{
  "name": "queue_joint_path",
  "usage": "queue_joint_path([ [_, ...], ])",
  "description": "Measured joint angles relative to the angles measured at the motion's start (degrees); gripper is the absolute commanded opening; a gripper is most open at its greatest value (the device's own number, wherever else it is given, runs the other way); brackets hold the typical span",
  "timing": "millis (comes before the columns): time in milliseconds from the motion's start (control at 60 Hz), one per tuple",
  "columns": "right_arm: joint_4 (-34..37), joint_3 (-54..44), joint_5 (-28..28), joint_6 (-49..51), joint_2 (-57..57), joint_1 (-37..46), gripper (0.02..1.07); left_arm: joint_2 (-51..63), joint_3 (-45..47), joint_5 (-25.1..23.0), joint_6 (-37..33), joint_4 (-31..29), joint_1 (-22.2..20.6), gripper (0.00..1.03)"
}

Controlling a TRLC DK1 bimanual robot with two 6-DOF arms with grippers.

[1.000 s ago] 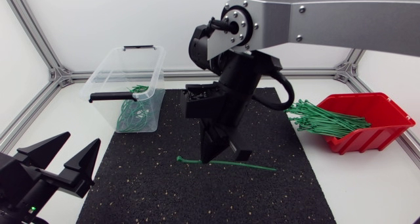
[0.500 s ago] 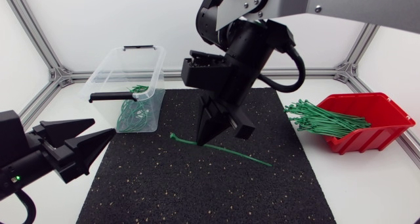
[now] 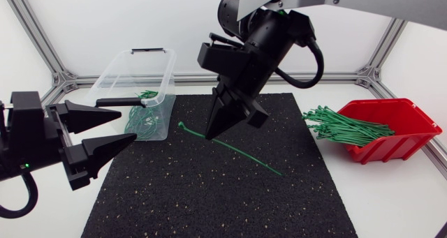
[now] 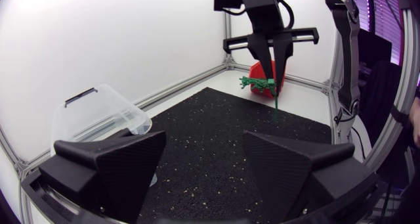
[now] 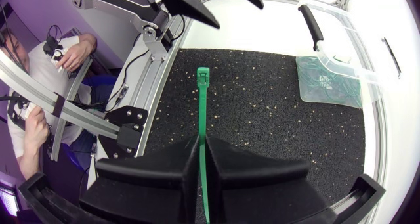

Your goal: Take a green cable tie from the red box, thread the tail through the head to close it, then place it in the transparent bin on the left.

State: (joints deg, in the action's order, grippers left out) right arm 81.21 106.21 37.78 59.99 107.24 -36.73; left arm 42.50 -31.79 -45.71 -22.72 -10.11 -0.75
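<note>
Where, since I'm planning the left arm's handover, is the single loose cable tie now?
In the head view, the cable tie is pinched in the right gripper over the black mat's middle, its head pointing toward the transparent bin.

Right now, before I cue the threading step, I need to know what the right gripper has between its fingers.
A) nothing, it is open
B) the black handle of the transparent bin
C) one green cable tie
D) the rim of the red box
C: the right gripper is shut on a single green cable tie, whose head sticks out ahead of the fingers toward the open left gripper.
</note>
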Motion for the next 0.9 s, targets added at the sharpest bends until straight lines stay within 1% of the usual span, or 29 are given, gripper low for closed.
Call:
queue_joint_path([
  [100, 0.04, 1.36, 1.31, -0.02, 1.09, 0.04, 0.1, 3.98, -0.22, -1.25, -4.07, -0.13, -1.86, 0.81],
  [250, 0.13, 2.23, 2.38, -0.02, 2.58, 0.02, 0.1, 5.09, -1.07, -4.0, -7.93, 0.17, -3.43, 0.81],
  [383, 0.5, 2.69, 2.93, 0.0, 3.85, -0.28, 0.1, 6.1, -2.45, -6.78, -10.73, 2.47, -4.24, 0.81],
  [533, 1.44, 5.25, 5.35, 0.04, 5.7, -0.39, 0.1, 10.64, -4.57, -10.69, -13.73, 2.64, -4.28, 0.81],
  [600, 4.15, 7.63, 7.67, 0.92, 7.19, -0.28, 0.1, 12.96, -5.2, -11.8, -15.13, 2.67, -4.13, 0.81],
  [650, 5.25, 8.96, 8.52, 1.44, 7.98, -0.28, 0.1, 14.27, -5.35, -13.64, -15.89, 2.64, -3.78, 0.81],
  [900, 7.74, 13.31, 10.64, 3.69, 11.15, -0.28, 0.1, 18.62, -7.32, -19.72, -16.59, 3.19, -3.48, 0.81],
])
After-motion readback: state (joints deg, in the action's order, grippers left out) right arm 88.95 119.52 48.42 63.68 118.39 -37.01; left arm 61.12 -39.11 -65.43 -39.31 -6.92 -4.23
